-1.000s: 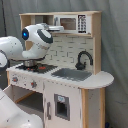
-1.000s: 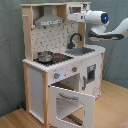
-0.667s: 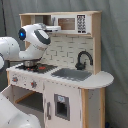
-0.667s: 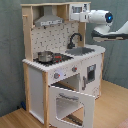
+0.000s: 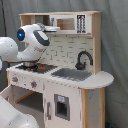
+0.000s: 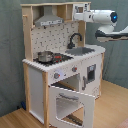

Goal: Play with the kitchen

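The kitchen point(image 6: 60, 65) is a white and light-wood toy unit seen in both exterior views. Its oven door point(image 6: 72, 102) hangs open to the side. A metal pot point(image 6: 45, 56) sits on the stovetop point(image 5: 40, 67), beside the grey sink point(image 5: 72, 74) and black faucet point(image 5: 84, 59). My gripper point(image 6: 78, 15) is up at the top shelf point(image 5: 62, 21), close to the microwave. In the first exterior view the gripper point(image 5: 52, 29) is mostly hidden behind the white wrist.
Knobs point(image 6: 56, 76) line the front panel above the open oven. A grey curtain backs the kitchen in both exterior views. The wooden floor point(image 6: 15, 117) lies in front. My white arm link point(image 5: 7, 50) fills the first exterior view's left.
The arm has shifted slightly, bringing the gripper a little back from the microwave. The kitchen's microwave door has swung further open; the pot and knobs have not moved.
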Motion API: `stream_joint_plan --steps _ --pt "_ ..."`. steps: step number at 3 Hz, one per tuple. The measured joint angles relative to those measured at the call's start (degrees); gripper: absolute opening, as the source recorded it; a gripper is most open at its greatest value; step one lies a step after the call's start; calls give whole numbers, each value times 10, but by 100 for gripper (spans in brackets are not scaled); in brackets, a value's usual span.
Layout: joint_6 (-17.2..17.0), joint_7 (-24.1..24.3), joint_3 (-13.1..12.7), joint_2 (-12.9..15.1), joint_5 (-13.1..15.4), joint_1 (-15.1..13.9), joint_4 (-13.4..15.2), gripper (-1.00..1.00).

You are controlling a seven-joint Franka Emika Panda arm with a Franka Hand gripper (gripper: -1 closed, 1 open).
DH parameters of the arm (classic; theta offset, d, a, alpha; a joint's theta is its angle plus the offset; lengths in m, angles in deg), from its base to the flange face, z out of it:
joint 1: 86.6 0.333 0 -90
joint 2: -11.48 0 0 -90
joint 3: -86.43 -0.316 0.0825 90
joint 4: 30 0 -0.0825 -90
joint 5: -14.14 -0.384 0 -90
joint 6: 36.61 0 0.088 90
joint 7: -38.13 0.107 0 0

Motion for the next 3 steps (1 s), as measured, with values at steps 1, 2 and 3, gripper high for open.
stream_joint_plan --steps 1,2,3 --pt "4 -7 33 -9 0 40 26 -100" --pt "4 -12 65 -25 0 76 54 -100" --pt "4 -16 95 -47 0 108 84 -100"
